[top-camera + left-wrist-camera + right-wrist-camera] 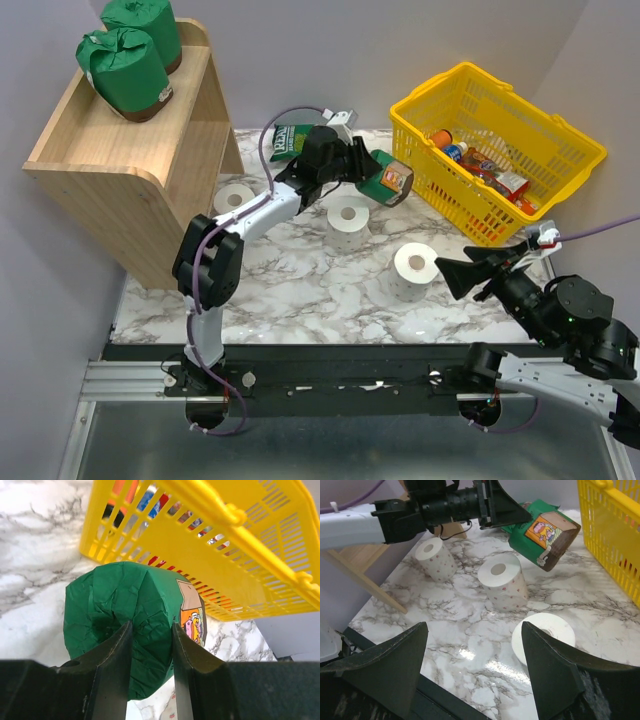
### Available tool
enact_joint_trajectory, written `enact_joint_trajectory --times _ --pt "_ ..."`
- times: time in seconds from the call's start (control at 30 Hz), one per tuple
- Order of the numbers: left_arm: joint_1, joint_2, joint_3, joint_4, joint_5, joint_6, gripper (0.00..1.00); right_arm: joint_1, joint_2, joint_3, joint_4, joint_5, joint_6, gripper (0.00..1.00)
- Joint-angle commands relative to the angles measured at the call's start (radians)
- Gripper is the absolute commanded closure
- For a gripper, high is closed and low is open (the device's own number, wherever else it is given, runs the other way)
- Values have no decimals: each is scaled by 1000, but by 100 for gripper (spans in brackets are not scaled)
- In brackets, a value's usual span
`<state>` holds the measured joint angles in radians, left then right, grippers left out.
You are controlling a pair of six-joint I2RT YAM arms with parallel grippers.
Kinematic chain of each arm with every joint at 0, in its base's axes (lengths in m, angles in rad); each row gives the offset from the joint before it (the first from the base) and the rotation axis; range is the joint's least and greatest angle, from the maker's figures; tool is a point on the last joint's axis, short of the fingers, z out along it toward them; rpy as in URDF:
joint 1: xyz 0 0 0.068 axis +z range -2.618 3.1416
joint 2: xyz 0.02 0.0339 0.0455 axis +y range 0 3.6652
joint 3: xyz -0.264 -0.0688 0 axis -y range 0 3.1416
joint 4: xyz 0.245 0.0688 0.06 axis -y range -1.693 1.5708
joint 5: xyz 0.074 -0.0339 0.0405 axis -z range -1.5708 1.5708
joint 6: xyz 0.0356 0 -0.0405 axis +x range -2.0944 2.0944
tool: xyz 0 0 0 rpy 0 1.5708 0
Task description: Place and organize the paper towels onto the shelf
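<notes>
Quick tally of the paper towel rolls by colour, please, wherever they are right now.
Green rolls: 3 (two on the shelf, one in the left tool)
White rolls: 3 (all on the table)
Total: 6

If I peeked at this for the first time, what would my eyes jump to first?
Probably the bright yellow basket at the back right of the marble table, and right beside it the green-wrapped roll, pinched and tilted in the left end effector. Next, two more green rolls on top of the wooden shelf at the left, and three white rolls standing on the table.
</notes>
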<state>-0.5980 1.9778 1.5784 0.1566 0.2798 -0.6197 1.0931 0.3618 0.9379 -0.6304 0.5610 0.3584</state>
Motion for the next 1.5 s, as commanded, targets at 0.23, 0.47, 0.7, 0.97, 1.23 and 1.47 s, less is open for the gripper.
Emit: enact_joint_trajectory --times 0.23,0.47,0.7,0.97,1.23,1.47 --pt "-62 -260 68 -386 -220 345 73 -1 -43 79 -121 73 22 16" --pt "-128 -391 172 -661 -476 520 74 -2 -47 75 -115 65 25 16" --pt "-151 -487 334 -847 -717 615 75 -2 -24 82 -117 37 30 16" --pt "-158 -562 552 -967 -976 784 75 -1 -15 79 -107 11 37 16" --pt "-158 -642 580 -977 -1200 900 74 -1 22 93 -112 -4 36 16" --pt "-160 -672 543 -922 -1330 1003 75 -2 39 88 -97 -18 40 16"
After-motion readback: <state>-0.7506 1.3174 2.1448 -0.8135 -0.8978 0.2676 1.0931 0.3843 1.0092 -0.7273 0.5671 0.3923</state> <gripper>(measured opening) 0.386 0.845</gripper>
